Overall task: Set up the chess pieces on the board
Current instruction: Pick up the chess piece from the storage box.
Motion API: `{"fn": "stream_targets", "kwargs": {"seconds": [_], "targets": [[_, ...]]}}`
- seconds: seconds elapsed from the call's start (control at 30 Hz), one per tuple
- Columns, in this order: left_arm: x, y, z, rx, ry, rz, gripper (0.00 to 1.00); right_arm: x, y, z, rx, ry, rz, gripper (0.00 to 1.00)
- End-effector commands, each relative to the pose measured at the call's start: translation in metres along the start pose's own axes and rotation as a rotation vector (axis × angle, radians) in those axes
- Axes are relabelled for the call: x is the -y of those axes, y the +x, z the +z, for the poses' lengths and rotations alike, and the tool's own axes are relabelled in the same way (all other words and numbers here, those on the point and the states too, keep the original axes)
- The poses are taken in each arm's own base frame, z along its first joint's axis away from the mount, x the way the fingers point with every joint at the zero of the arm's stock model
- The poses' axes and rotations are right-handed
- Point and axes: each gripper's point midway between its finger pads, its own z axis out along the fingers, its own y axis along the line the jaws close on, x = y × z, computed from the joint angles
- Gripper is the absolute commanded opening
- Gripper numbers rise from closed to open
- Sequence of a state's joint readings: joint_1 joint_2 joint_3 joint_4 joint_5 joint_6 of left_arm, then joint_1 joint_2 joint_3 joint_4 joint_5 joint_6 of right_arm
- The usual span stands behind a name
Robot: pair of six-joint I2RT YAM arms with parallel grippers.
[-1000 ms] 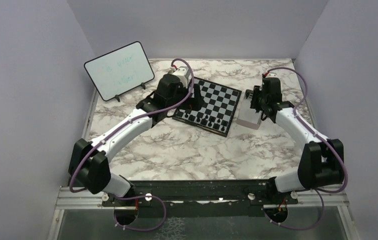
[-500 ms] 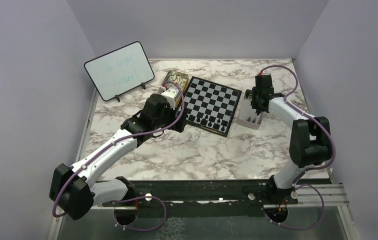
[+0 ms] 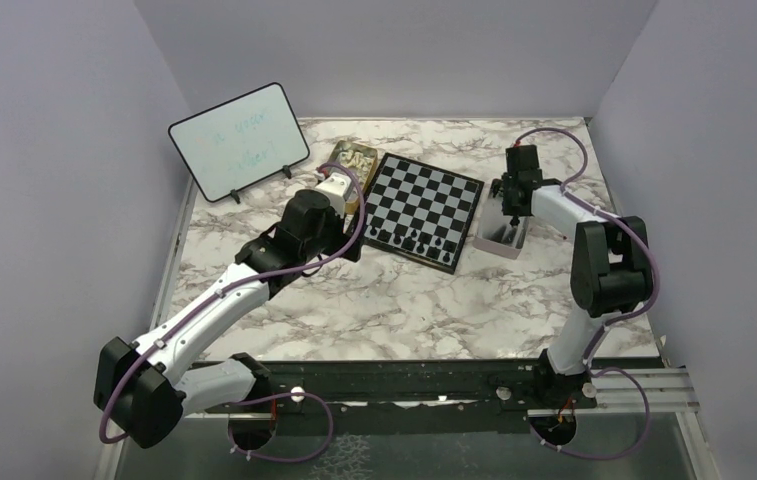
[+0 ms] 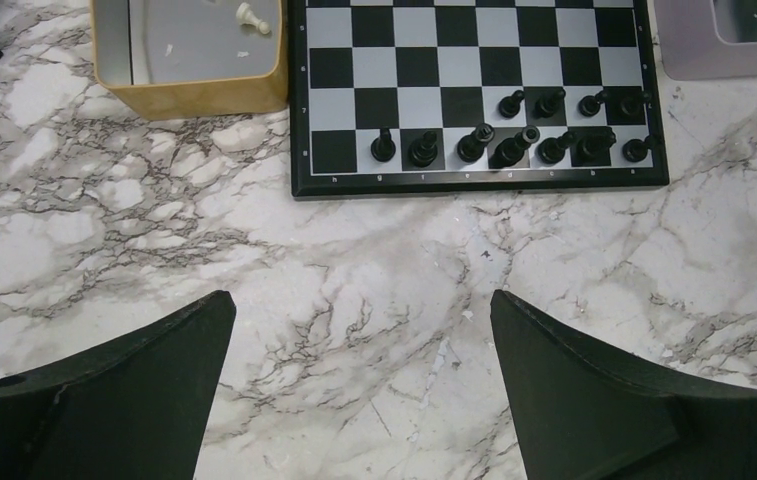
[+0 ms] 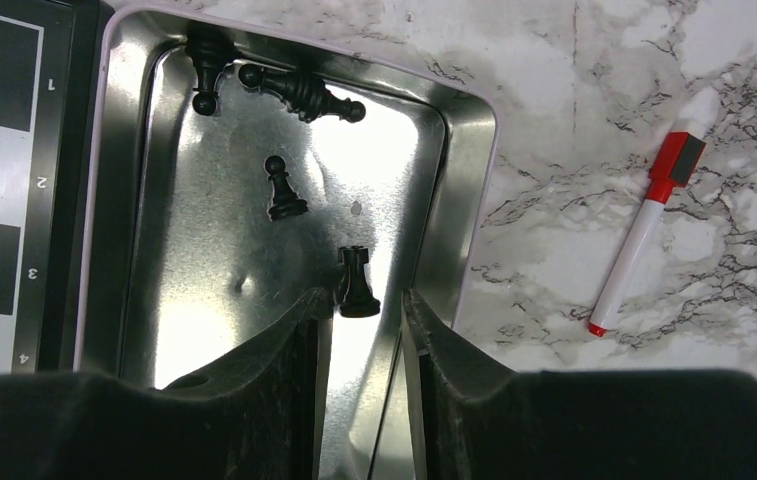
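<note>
The chessboard (image 3: 424, 203) lies at the back middle of the table; it also shows in the left wrist view (image 4: 474, 60). Several black chess pieces (image 4: 514, 140) stand in its two nearest rows. My left gripper (image 4: 364, 330) is open and empty above bare marble, just short of the board's near edge (image 3: 346, 248). My right gripper (image 5: 366, 310) reaches down into a silver tin (image 5: 474, 180) right of the board. Its jaws are narrowly apart with a black rook (image 5: 358, 285) standing at their tips. A black pawn (image 5: 281, 190) and two lying black pieces (image 5: 299, 92) are also in the tin.
A gold tin (image 4: 189, 95) holding a cream-white piece (image 4: 252, 17) sits left of the board. A white dry-erase board (image 3: 239, 140) stands at the back left. A red and white marker (image 5: 649, 225) lies right of the silver tin (image 3: 502, 235).
My left arm has pulled back off the board toward the near left, uncovering the gold tin. My right arm has folded its elbow in and its gripper has shifted within the silver tin.
</note>
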State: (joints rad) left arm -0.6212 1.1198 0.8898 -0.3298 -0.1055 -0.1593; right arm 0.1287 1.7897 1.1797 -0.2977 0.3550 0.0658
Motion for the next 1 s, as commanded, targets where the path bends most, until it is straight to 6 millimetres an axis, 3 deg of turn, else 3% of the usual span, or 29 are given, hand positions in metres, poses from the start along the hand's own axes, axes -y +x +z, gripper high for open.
{"fn": "stream_targets", "kwargs": {"seconds": [0.0,0.57,0.73,0.97], "targets": [[-0.009,-0.011,-0.005,0.048,-0.046,0.01,0.99,0.005,0.001,0.008,-0.031,0.028,-0.012,0.36],[-0.01,-0.014,-0.01,0.069,-0.044,0.021,0.99,-0.005,0.031,0.023,-0.125,0.0,-0.021,0.35],[-0.01,-0.014,-0.011,0.072,-0.041,0.023,0.99,-0.008,0.033,0.023,-0.129,-0.019,-0.013,0.29],[-0.01,-0.015,-0.012,0.076,-0.04,0.024,0.98,-0.01,0.039,0.026,-0.153,-0.03,-0.014,0.27]]}}
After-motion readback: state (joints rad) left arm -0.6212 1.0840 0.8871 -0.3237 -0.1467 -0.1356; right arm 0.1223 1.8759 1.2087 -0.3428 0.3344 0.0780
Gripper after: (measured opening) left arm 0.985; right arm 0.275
